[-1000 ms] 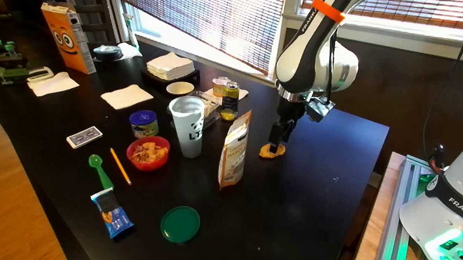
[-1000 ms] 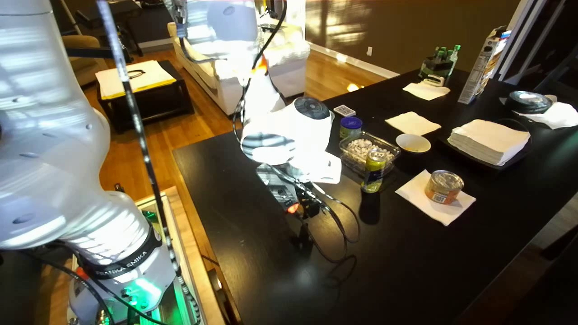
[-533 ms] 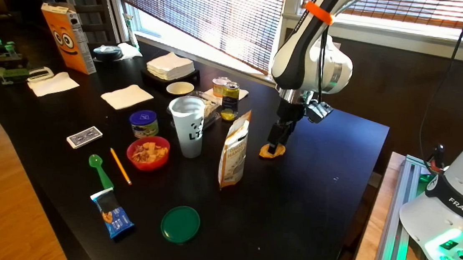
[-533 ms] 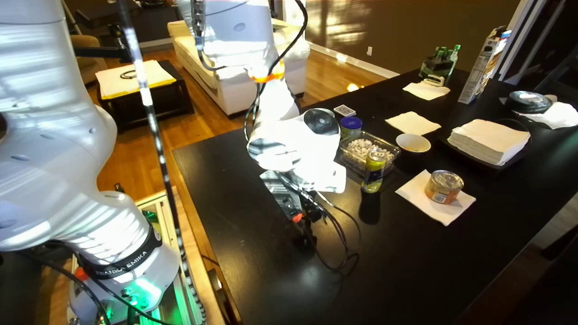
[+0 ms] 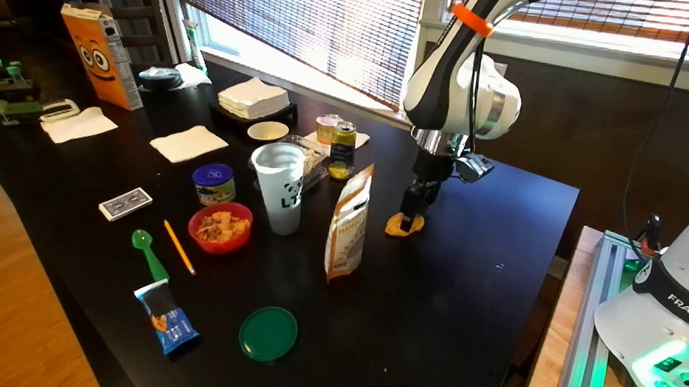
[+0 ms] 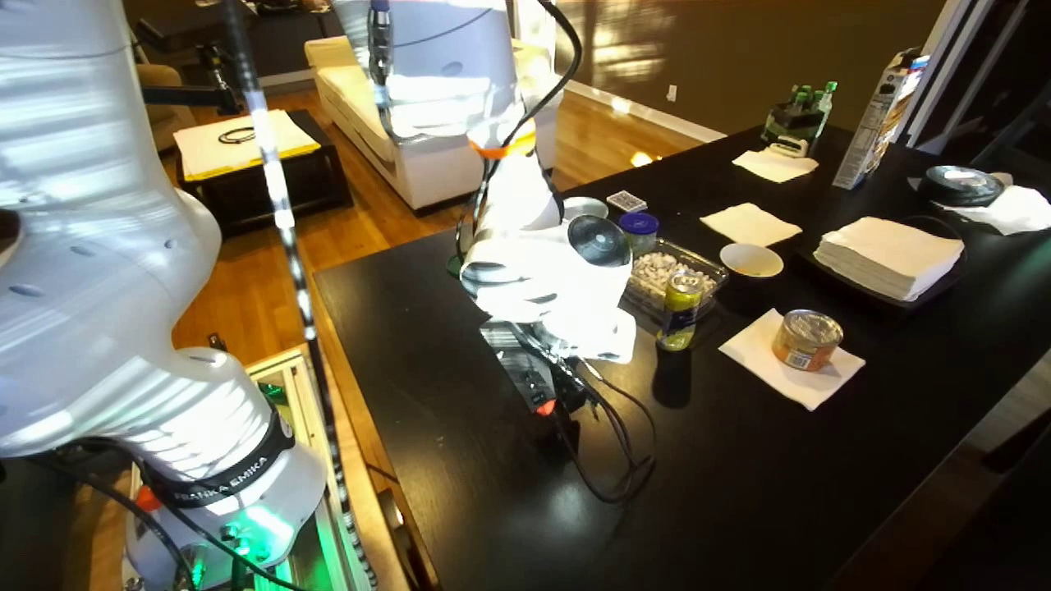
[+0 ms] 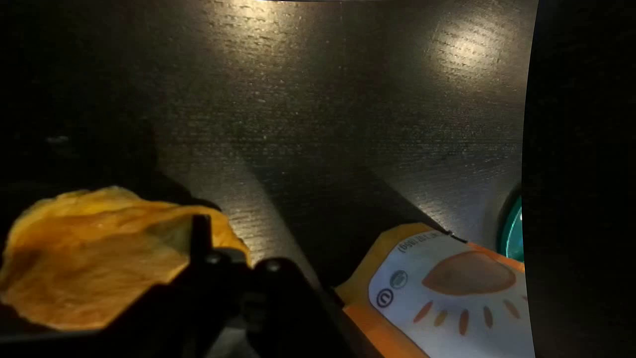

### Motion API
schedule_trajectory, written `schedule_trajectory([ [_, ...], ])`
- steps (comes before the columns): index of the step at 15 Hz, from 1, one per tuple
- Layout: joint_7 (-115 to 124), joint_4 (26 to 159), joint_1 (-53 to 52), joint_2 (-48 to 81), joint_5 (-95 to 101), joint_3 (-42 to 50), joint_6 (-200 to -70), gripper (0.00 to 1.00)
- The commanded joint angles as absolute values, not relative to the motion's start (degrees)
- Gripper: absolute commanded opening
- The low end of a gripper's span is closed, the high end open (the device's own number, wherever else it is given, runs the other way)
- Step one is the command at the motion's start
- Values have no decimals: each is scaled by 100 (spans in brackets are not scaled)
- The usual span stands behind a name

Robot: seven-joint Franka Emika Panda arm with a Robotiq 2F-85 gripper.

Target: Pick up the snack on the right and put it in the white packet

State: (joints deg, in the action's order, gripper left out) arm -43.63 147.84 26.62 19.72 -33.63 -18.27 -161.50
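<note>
The snack (image 5: pixel 396 226) is a flat, golden-brown, uneven piece on the black table. It fills the lower left of the wrist view (image 7: pixel 89 263) and is hidden in the exterior view from behind the arm. My gripper (image 5: pixel 412 219) points down at the snack. In the wrist view, its dark fingers are at the snack's edge, one overlapping it. Whether they pinch it is unclear. The white packet (image 5: pixel 350 237), with orange edges, stands upright left of the snack. It also shows at lower right in the wrist view (image 7: pixel 462 298).
A white cup (image 5: pixel 285 194) and a red bowl (image 5: pixel 209 247) stand beyond the packet. A green lid (image 5: pixel 268 334) lies in front. A can (image 5: pixel 342 151) stands behind; it also shows in an exterior view (image 6: pixel 680 316). A blue snack wrapper (image 5: pixel 168 318) lies front left.
The arm has swung slightly and the gripper's tilt has shifted, with the fingertips staying at the snack. The snack's outline looks slightly changed, as if pressed or tilted. The packet has not moved.
</note>
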Motion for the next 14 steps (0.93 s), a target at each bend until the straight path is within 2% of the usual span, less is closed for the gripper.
schedule_trajectory([
  [1, -4666, 14620, 2924, 2178, -3592, -2024, -15968, 44],
  [5, -4748, 14567, 3116, 2162, -3609, -2167, -15723, 30],
  [6, -4956, 14529, 2846, 2102, -3865, -1920, -15582, 27],
  [7, -5044, 14530, 2836, 2081, -3963, -1893, -15556, 29],
  [9, -5128, 14579, 3184, 2046, -3981, -2189, -15553, 23],
  [10, -5181, 14599, 3239, 1992, -4043, -2249, -15525, 18],
  [11, -5230, 14639, 3285, 1877, -4137, -2328, -15467, 7],
  [12, -5259, 14687, 3308, 1761, -4179, -2389, -15401, 3],
  [14, -5391, 14782, 2656, 1370, -4547, -1913, -15274, 2],
])
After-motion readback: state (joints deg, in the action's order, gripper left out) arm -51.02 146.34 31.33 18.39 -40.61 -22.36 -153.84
